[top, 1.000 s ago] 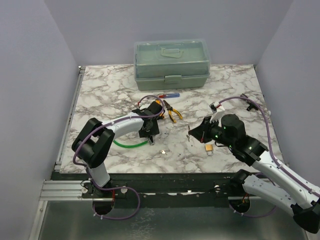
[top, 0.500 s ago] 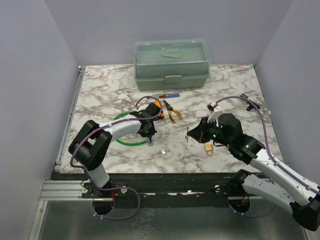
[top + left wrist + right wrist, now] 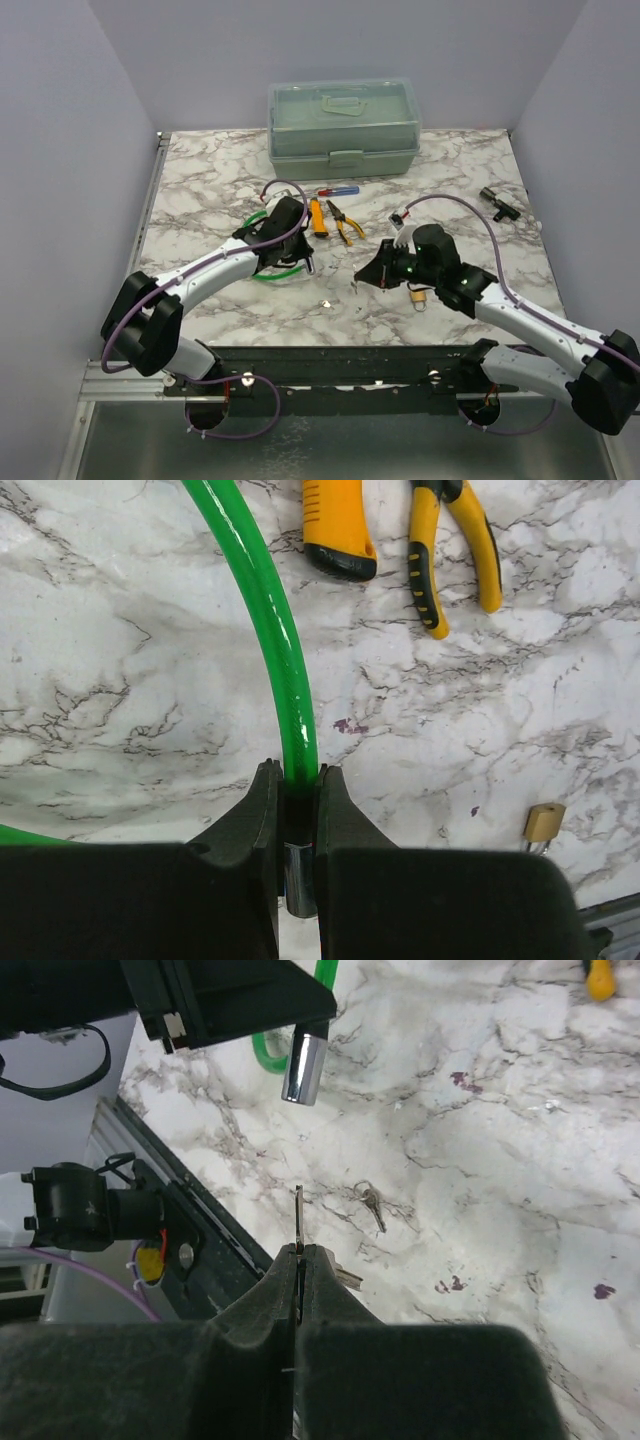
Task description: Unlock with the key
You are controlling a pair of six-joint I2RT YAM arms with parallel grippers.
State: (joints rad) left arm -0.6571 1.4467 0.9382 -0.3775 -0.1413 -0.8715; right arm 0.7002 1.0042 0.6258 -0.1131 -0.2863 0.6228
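Observation:
A green cable lock [image 3: 270,273] loops over the marble table, its green cable [image 3: 290,680] ending in a silver lock cylinder [image 3: 304,1067]. My left gripper [image 3: 297,775] is shut on the cable just above that cylinder [image 3: 298,880], which hangs below its fingers. In the top view the left gripper [image 3: 304,262] is left of centre. My right gripper [image 3: 300,1252] is shut on a flat key [image 3: 298,1218], blade pointing out towards the cylinder with a gap between them. From above, the right gripper [image 3: 362,277] sits just right of the lock end.
A small brass padlock [image 3: 418,297] lies right of my right gripper. Spare keys [image 3: 370,1203] lie on the marble near the front edge. Yellow pliers [image 3: 345,222], a yellow-handled tool [image 3: 316,215] and a screwdriver [image 3: 338,190] lie behind. A green toolbox [image 3: 343,125] stands at the back.
My left gripper has shut on the green cable at its lock end and lifted it, the cylinder now hanging above the table. My right gripper moved left with the key towards it.

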